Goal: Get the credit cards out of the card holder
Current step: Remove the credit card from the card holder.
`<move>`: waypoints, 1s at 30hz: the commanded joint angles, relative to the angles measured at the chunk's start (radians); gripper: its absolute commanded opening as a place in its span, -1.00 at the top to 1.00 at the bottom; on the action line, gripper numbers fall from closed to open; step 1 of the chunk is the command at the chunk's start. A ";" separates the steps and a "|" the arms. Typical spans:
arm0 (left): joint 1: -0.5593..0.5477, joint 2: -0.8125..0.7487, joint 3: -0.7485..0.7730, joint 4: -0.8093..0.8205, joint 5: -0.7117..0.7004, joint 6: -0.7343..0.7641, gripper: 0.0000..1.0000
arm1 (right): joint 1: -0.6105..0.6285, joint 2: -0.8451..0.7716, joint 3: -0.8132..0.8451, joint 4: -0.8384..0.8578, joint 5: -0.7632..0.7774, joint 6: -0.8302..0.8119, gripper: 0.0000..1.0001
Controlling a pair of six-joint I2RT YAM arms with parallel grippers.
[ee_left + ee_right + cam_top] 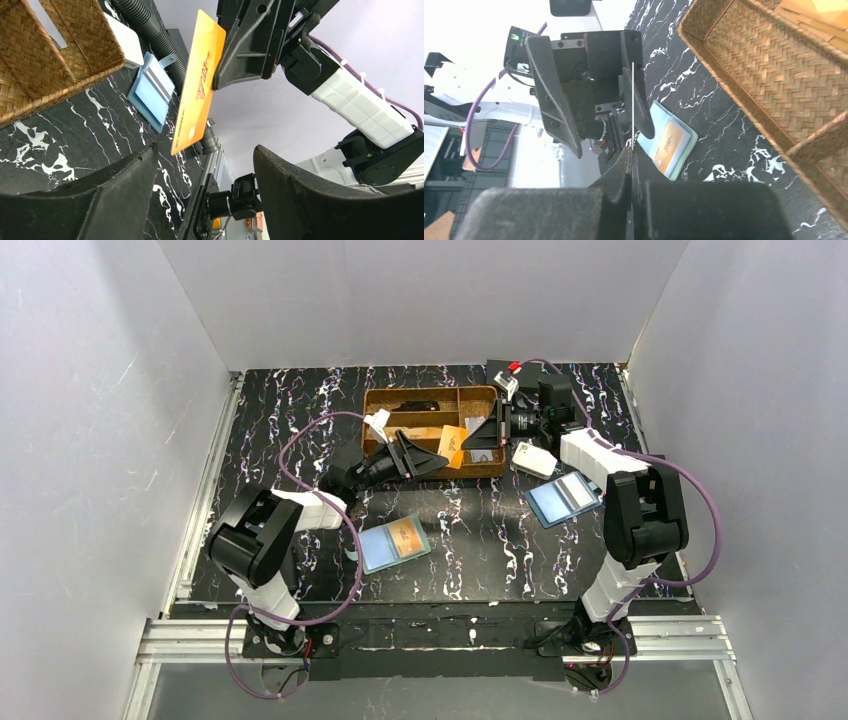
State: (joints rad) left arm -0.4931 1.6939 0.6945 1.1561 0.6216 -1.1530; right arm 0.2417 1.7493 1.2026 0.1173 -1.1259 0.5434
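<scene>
My right gripper (472, 440) is shut on an orange-gold credit card (452, 447) and holds it in the air over the wicker tray's front edge. In the left wrist view the card (200, 80) hangs upright from the right gripper (250, 45). In the right wrist view it shows edge-on (632, 100) above the shut right gripper (630, 150). My left gripper (432, 453) is open and empty, facing the card, its fingers (551, 95) apart on either side. The teal card holder (393, 543) lies open on the table with an orange card in one pocket (669, 142). I see no dark blue card.
A wicker tray (380, 400) with dividers stands at the back centre, a dark flat item in its back compartment. A blue holder with greyish panels (563, 498) and a white box (533, 458) lie to the right. White walls enclose the table.
</scene>
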 commanded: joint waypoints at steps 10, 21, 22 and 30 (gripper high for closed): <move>-0.010 0.052 0.049 0.075 -0.006 -0.038 0.15 | -0.002 -0.043 -0.048 0.170 -0.028 0.113 0.97; -0.010 0.121 0.061 0.176 0.018 -0.063 0.91 | -0.001 -0.047 -0.084 0.191 -0.017 0.107 0.97; -0.010 0.127 0.063 0.186 0.023 -0.068 1.00 | -0.001 -0.045 -0.085 0.191 -0.017 0.105 0.97; 0.076 0.056 0.057 0.015 0.200 0.102 1.00 | -0.004 -0.071 0.005 -0.175 0.015 -0.258 -0.07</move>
State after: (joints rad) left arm -0.4805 1.8217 0.7315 1.2858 0.6876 -1.1900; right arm 0.2363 1.7416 1.1198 0.2184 -1.1252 0.5877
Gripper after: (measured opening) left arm 0.010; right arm 0.443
